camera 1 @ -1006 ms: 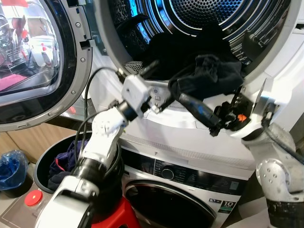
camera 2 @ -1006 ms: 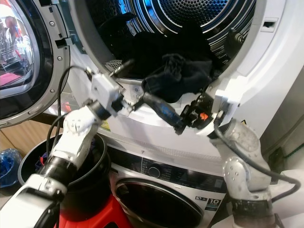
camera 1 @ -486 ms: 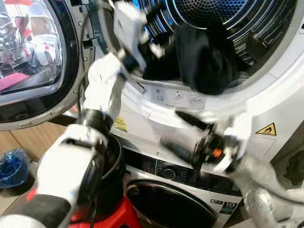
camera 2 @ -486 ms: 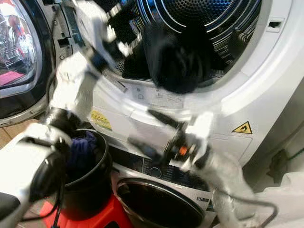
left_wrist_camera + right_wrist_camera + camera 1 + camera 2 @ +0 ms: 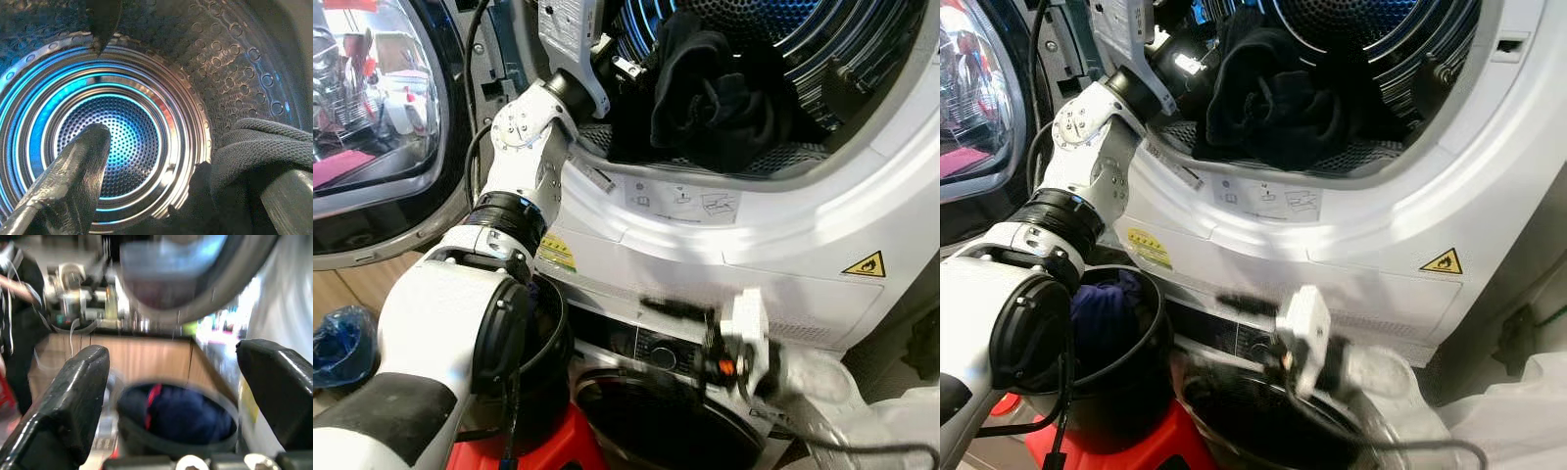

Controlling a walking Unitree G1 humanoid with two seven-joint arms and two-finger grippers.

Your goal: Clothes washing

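A heap of dark clothes (image 5: 724, 88) lies in the mouth of the upper machine's drum (image 5: 1351, 24). My left arm (image 5: 533, 127) reaches up into that drum. In the left wrist view my left gripper (image 5: 183, 164) is open, facing the drum's blue-lit back, with a dark knit garment (image 5: 254, 147) beside one finger. My right gripper (image 5: 171, 352) is open and blurred, low in front of the lower washer (image 5: 646, 421). It faces a black basket (image 5: 146, 440) holding dark blue clothes (image 5: 186, 413).
The upper machine's round door (image 5: 372, 117) stands open at the left. The black basket (image 5: 1126, 284) sits on a red stool (image 5: 543, 450) to the left of the lower washer. A blue bag (image 5: 337, 338) lies at the far left.
My right gripper let go of the dark garment and dropped from the drum's rim to the lower washer's front. My left arm rose into the drum. The garment now rests inside.
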